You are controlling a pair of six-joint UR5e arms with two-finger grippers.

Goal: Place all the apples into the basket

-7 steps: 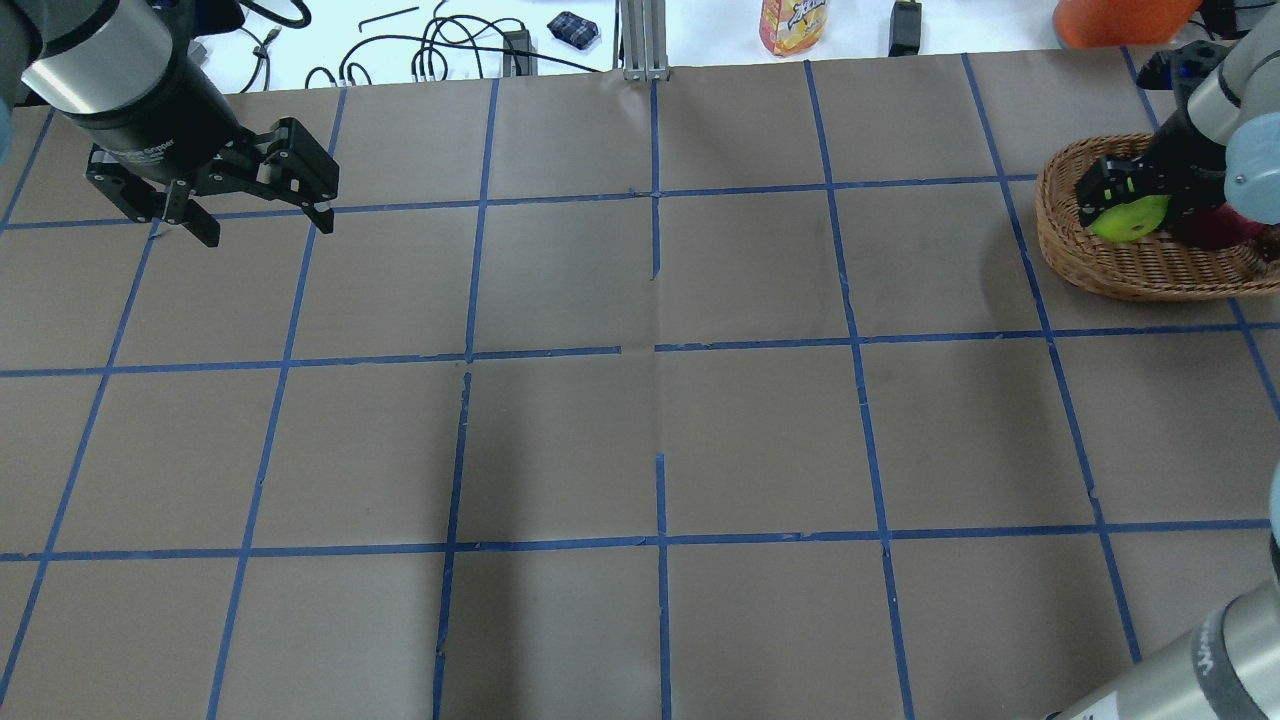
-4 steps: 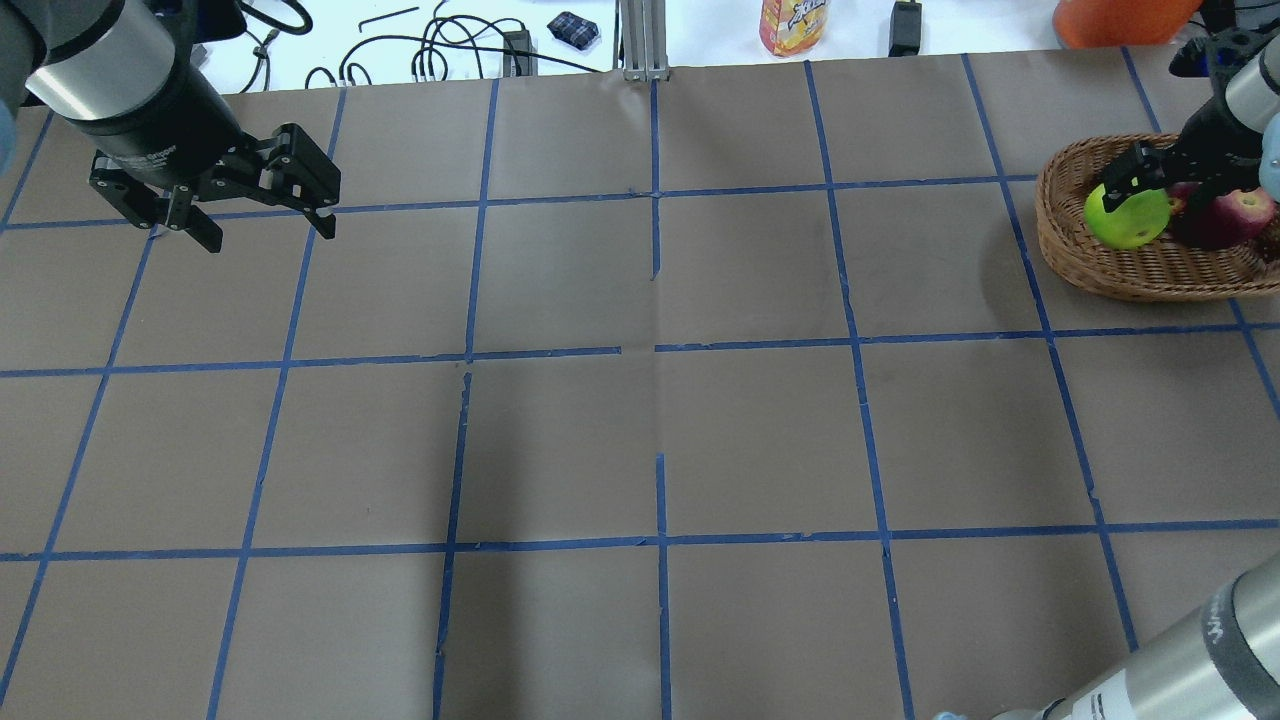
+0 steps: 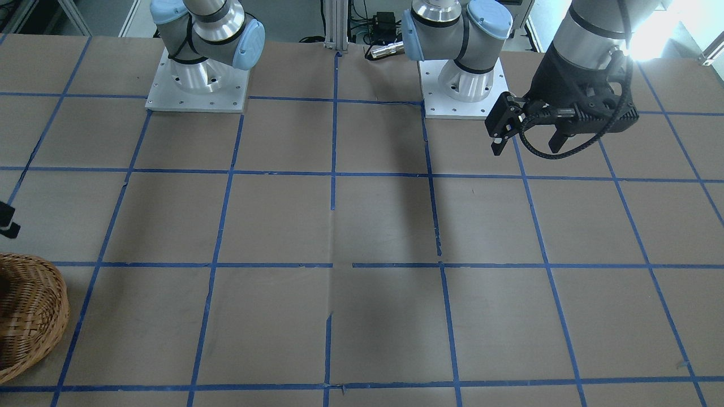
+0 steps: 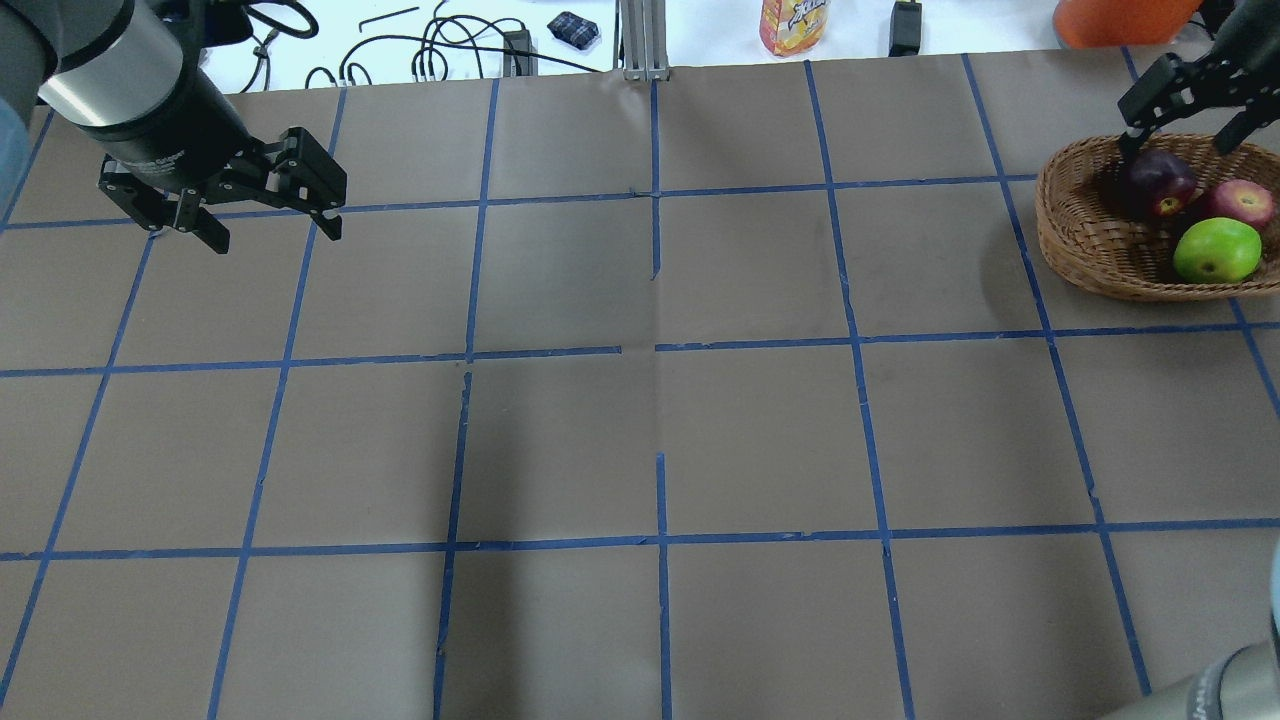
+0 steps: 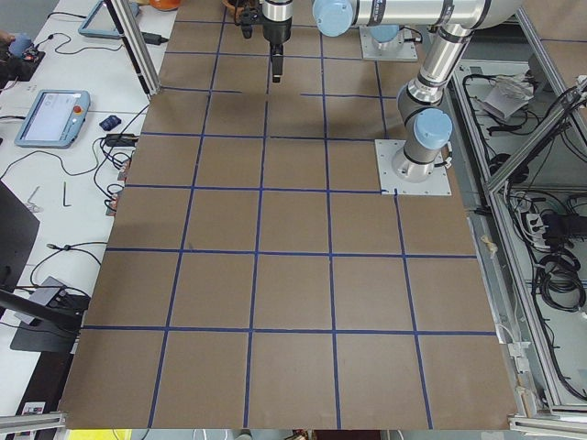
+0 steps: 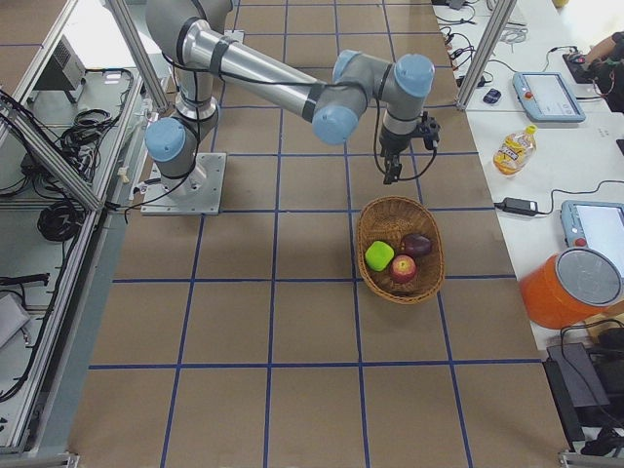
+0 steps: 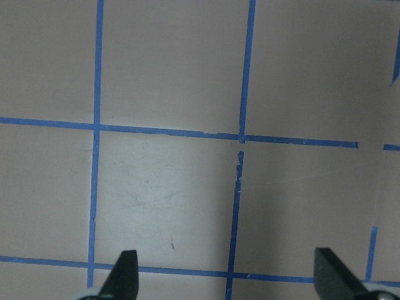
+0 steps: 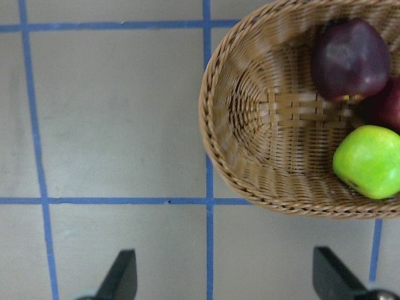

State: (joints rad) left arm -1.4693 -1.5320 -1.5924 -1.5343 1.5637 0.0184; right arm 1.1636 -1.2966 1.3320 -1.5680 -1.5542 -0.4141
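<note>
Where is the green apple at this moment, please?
In the overhead view, the green apple lies inside the wicker basket at the far right, next to the red apple.

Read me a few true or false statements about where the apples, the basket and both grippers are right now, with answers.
1. The green apple, maroon apple and red apple all lie in the basket. True.
2. The right gripper holds the green apple. False: it is open and empty.
3. The left gripper is open. True.
4. The basket stands beneath the left gripper. False: it is by the right gripper, at the other end of the table.
</note>
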